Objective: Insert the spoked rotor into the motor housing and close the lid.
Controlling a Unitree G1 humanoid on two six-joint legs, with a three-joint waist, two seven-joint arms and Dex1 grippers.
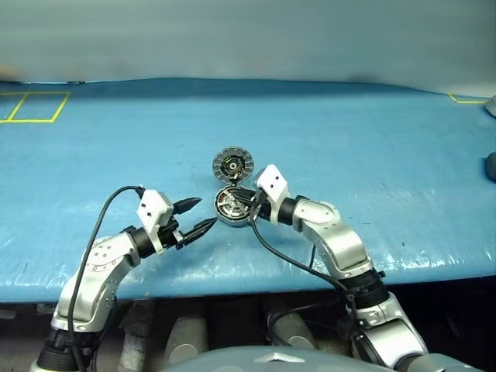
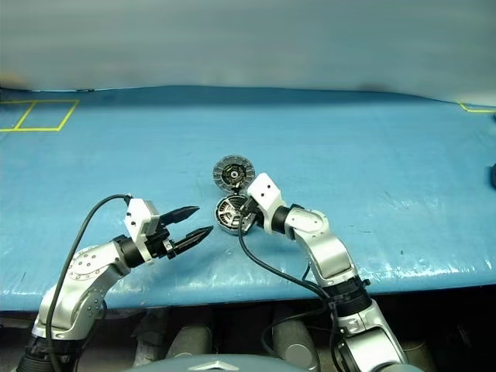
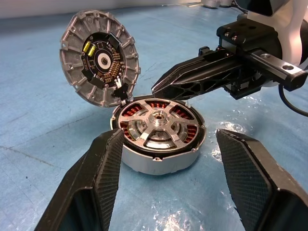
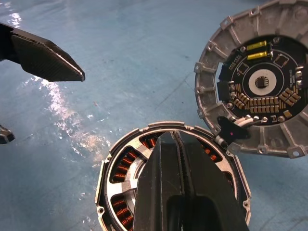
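Motor housing — sitting on the blue table cover, near the cover's front edge, mouth facing up, copper-brown windings showing around a silver hub.

Spoked rotor — lying inside the housing, its silvery spokes spanning the windings, roughly level with the housing rim.

Lid — standing open on the far side of the housing, joined to it at the rim and tilting back; its inner face, with grey radial segments and a black centre carrying small gold parts, is facing the robot.

Right gripper — reaching in from the right of the housing, its two black fingers pressing together with no gap, tips hovering over the housing's rim; whether they are touching the rotor cannot be told.

Left gripper — hanging just left of the housing, fingers standing apart and holding nothing, clear of the housing wall.
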